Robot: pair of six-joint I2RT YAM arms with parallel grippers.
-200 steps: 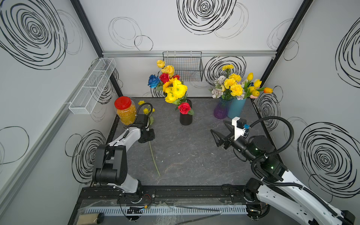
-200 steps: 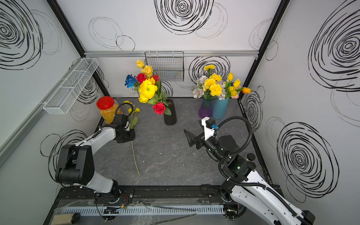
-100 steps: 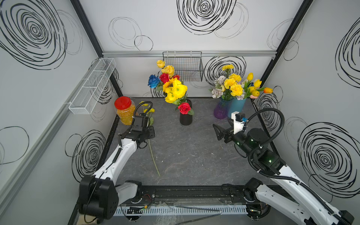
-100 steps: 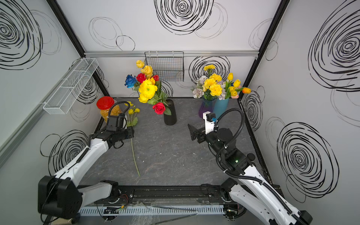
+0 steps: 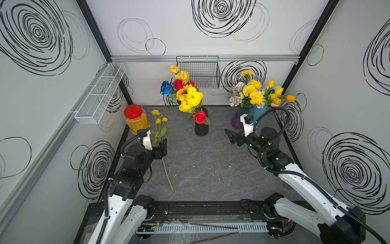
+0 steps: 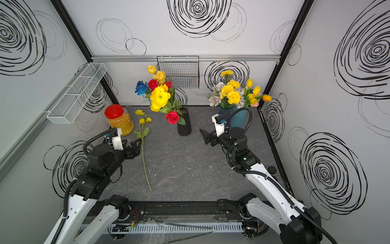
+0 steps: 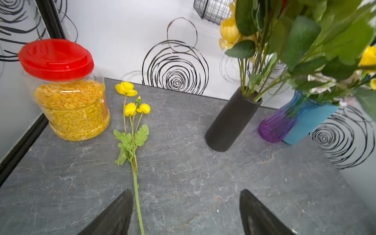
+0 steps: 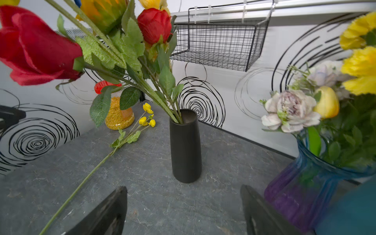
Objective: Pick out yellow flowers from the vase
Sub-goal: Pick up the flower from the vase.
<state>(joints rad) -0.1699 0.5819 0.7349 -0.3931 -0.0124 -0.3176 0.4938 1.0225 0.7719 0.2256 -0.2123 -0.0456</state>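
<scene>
A black vase (image 5: 201, 126) at the middle back holds yellow flowers (image 5: 191, 98) mixed with red roses and a blue rose. One sprig of yellow flowers (image 5: 159, 121) lies flat on the grey table (image 5: 211, 169), its long stem (image 7: 136, 193) running between my left gripper's fingers close to one fingertip (image 7: 124, 203). The left gripper (image 5: 163, 145) (image 7: 185, 193) is open just above that stem. My right gripper (image 5: 230, 136) (image 8: 183, 189) is open and empty, right of the black vase (image 8: 186, 148) and facing it.
A red-lidded jar of yellow flakes (image 5: 136, 120) stands at the back left. A purple vase (image 5: 237, 121) and a blue vase (image 5: 258, 112) with yellow, white and lilac blooms stand at the back right, beside the right gripper. A black wire basket (image 5: 198, 71) hangs on the back wall.
My left gripper has turned above the yellow sprig, which still lies on the table. The right gripper has moved closer to the black vase.
</scene>
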